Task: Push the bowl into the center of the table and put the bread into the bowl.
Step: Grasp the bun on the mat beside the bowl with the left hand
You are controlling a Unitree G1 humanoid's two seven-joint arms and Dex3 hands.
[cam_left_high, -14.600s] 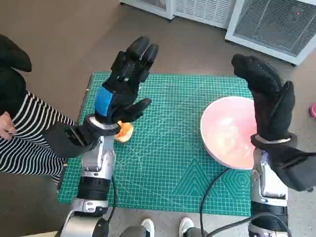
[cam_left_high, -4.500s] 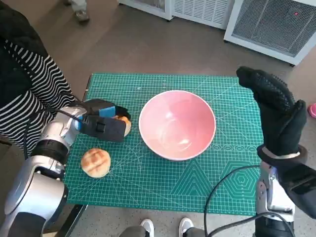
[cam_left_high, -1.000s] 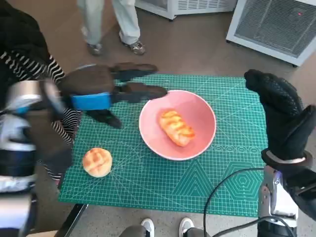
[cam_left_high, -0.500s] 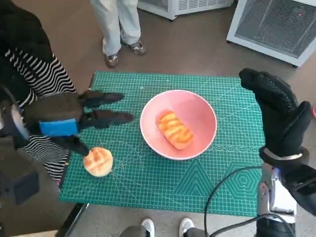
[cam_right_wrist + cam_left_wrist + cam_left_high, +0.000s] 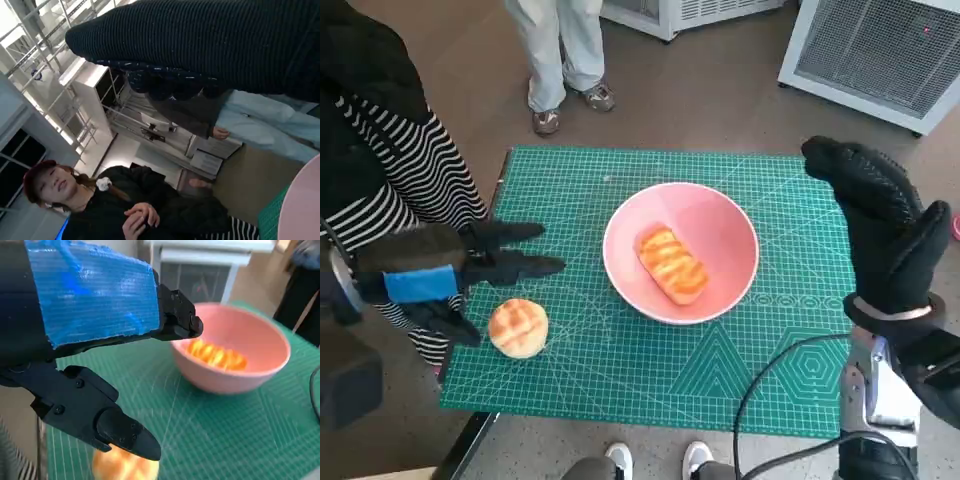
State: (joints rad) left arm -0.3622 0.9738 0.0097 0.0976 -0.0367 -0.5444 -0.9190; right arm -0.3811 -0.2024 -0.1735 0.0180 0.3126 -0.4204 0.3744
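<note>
The pink bowl stands near the middle of the green cutting mat with a long grilled bread lying inside it. The left wrist view shows the same bowl and the bread in it. A round bun lies on the mat's left side, blurred in the left wrist view as a bun. My left hand hovers just left of and above the bun, fingers spread, holding nothing. My right hand is raised over the mat's right edge, open and empty.
A person in a black top and striped bottoms sits close at the left edge of the table. Another person's legs and shoes stand beyond the far edge. White grilled units stand on the floor behind. The right wrist view shows people nearby.
My left hand has drawn back from over the bowl toward the mat's left edge and lower, with nothing in it. The long bread stays in the bowl. The right hand barely moved.
</note>
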